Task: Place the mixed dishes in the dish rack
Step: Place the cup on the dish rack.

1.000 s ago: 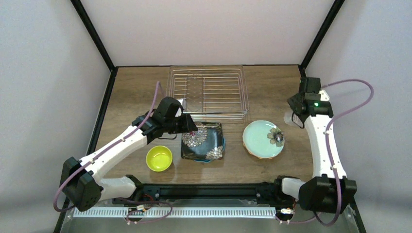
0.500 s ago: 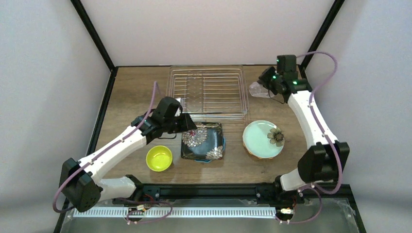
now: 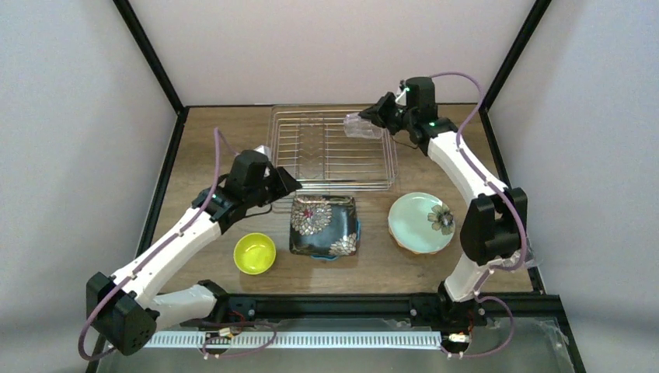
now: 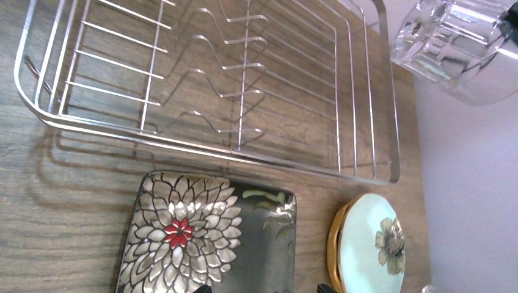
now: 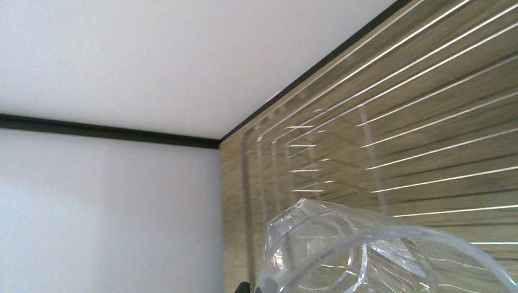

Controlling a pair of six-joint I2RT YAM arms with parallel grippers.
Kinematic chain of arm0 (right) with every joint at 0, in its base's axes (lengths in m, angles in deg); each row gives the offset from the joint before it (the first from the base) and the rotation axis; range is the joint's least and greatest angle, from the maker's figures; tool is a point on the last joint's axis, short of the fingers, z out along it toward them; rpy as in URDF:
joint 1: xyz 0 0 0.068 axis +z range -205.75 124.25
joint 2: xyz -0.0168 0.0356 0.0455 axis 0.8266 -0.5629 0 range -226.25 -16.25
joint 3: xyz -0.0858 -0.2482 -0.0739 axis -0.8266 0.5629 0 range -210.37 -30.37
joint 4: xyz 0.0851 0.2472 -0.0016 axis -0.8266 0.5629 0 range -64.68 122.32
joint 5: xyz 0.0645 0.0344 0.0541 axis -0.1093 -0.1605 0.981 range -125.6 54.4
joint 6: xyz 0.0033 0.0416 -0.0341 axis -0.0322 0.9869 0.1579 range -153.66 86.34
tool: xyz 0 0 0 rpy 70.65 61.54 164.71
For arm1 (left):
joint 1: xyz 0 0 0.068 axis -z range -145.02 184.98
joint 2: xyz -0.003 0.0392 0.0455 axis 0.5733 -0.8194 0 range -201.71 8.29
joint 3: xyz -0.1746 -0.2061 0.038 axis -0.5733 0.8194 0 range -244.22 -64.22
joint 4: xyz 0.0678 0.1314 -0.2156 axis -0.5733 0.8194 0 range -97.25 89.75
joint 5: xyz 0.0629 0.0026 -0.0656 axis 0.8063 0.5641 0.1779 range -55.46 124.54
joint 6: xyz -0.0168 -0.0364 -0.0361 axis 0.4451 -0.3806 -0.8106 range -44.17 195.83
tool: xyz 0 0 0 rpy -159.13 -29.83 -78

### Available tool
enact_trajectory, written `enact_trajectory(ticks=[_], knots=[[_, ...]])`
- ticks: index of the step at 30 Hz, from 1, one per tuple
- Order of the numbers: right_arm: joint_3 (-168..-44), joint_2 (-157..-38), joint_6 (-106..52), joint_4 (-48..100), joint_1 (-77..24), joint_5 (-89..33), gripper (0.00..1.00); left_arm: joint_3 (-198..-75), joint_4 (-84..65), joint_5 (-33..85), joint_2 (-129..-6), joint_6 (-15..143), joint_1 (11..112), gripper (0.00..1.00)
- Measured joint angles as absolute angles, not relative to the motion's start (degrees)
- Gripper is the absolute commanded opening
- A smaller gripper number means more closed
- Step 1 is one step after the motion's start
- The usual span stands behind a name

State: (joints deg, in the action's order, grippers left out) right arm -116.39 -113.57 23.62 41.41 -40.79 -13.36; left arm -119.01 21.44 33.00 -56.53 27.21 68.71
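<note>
This is looking like a robotics lab: white panels [image 3: 334, 47] and black frame posts [image 3: 148, 53] are enclosing a wood-grain tabletop [image 3: 373, 268], while the left arm [image 3: 175, 242] and right arm [image 3: 465, 167] are sitting bolted to a black rail [image 3: 334, 305], trailing purple cables [image 3: 451, 74].

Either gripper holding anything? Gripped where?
Right gripper holds the glass sideways over the rack, apparently by its rim end. Left gripper is open and empty.
</note>
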Motion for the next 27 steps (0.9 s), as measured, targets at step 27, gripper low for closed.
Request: enact_trajectory(ticks=[27], knots=[[-101.2, -128.0, 62.4, -24.0, -33.4, 11.5, 0.01, -114.5, 7.6, 30.7, -52.1, 15.4, 54.3, 1.0]])
